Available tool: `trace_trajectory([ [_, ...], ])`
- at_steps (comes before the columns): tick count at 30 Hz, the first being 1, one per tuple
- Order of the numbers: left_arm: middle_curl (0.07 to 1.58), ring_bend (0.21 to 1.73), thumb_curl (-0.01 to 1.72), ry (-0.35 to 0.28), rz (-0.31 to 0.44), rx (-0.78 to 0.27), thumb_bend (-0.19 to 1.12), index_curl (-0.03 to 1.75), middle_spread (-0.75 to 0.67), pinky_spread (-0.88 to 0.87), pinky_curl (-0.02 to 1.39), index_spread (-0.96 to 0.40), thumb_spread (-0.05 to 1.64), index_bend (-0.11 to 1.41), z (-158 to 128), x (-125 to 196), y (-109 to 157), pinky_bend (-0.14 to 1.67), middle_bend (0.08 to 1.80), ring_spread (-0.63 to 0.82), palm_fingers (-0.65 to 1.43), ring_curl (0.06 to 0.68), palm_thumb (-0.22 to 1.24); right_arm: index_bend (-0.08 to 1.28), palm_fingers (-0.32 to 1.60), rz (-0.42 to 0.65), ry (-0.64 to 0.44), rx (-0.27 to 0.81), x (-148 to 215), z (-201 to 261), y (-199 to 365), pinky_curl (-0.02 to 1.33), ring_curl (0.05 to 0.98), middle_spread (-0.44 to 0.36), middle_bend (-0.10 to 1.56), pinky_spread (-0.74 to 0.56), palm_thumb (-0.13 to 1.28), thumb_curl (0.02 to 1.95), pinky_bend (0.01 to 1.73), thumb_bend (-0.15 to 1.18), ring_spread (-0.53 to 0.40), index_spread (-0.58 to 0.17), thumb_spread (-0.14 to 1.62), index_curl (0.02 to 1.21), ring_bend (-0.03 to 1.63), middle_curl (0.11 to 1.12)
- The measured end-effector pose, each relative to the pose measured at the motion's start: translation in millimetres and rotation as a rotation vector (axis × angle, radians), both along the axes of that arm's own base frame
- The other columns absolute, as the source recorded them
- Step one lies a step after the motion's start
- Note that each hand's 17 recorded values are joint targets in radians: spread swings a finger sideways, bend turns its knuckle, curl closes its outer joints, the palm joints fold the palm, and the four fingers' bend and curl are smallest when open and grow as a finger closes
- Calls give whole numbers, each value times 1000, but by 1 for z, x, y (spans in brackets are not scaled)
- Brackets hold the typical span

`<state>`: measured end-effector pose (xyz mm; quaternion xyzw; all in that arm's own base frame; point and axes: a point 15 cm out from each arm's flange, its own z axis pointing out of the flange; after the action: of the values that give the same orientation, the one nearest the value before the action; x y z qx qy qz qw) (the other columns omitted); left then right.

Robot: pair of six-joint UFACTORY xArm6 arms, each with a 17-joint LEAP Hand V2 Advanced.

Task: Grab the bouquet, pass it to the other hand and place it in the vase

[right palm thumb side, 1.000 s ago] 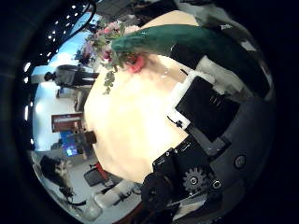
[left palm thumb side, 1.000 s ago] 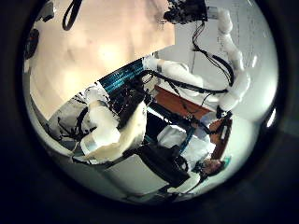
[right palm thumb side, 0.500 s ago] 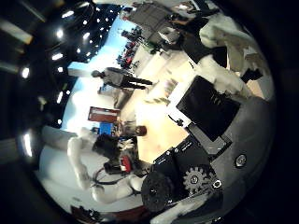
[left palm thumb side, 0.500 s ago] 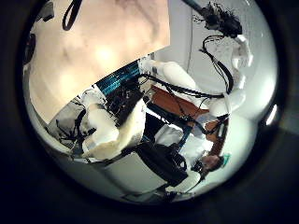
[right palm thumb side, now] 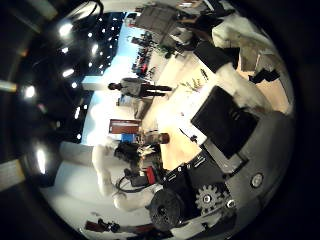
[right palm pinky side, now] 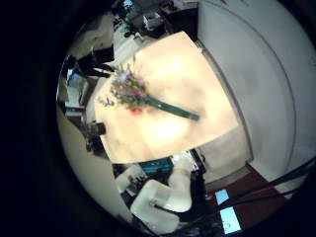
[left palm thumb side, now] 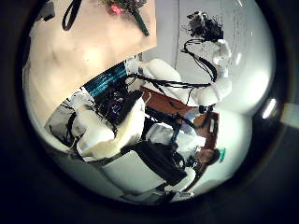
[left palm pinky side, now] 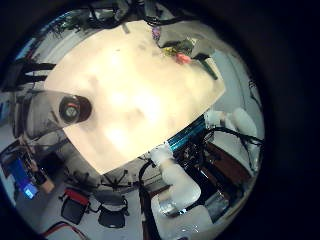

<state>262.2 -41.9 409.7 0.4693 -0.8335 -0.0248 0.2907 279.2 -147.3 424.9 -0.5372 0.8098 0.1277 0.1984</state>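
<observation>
Bouquet (right palm pinky side: 138, 95) lies flat on the counter (right palm pinky side: 188, 74), nothing touching it, so the pickup is not yet done. It is small in the right little finger side palm view, with the whole counter in sight, so I judge the right robot hand (right palm thumb side: 225, 120) to be well clear of it and high over the counter. Only that hand's own body and geared parts show at the edge of its thumb side view, with nothing seen held in them; whether it is wide or narrow I cannot tell. None of the left robot hand is seen for sure, so I cannot tell its state either. From its palm the bouquet is also small, near a side edge of the counter, well apart from this hand too. Vase (left palm pinky side: 72, 108) stands upright on the counter, seen from above down its mouth, well apart from the bouquet and near another edge; probably set there to leave free room between for the pass from hand to hand. Long axis of the bouquet runs flat along the counter: flower heads (right palm pinky side: 126, 87) at one end, wrapped stem (right palm pinky side: 183, 112) tapering to the other, at a slant to the counter edges. The stem lying free and bare likely makes it the part to grab. Which end points at the vase I cannot tell.
</observation>
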Motion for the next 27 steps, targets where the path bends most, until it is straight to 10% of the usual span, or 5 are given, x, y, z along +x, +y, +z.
trace_trajectory([
  [4, 391, 769, 288, 9, -8, 4, -17, 370, 160, 356, -2, -35, 1202, 178, -3, 1, -1, 648, 260, 242, 309, 150, 313, 517, 103, 29, 175, -45, -23, -61, -6, 420, 505, -116, 987, -130, 671, 634, 1020, -34, -185, -304, 1057, 705, 1218, 632],
  [27, 392, 770, 286, 21, -42, 30, -17, 372, 160, 353, -2, -35, 1208, 177, -4, 2, -15, 639, 267, 239, 303, 145, 299, 382, 227, -11, 374, -207, -18, -276, -6, 238, 378, -11, 652, 94, 666, 465, 767, -26, -107, -230, 1039, 513, 994, 463],
])
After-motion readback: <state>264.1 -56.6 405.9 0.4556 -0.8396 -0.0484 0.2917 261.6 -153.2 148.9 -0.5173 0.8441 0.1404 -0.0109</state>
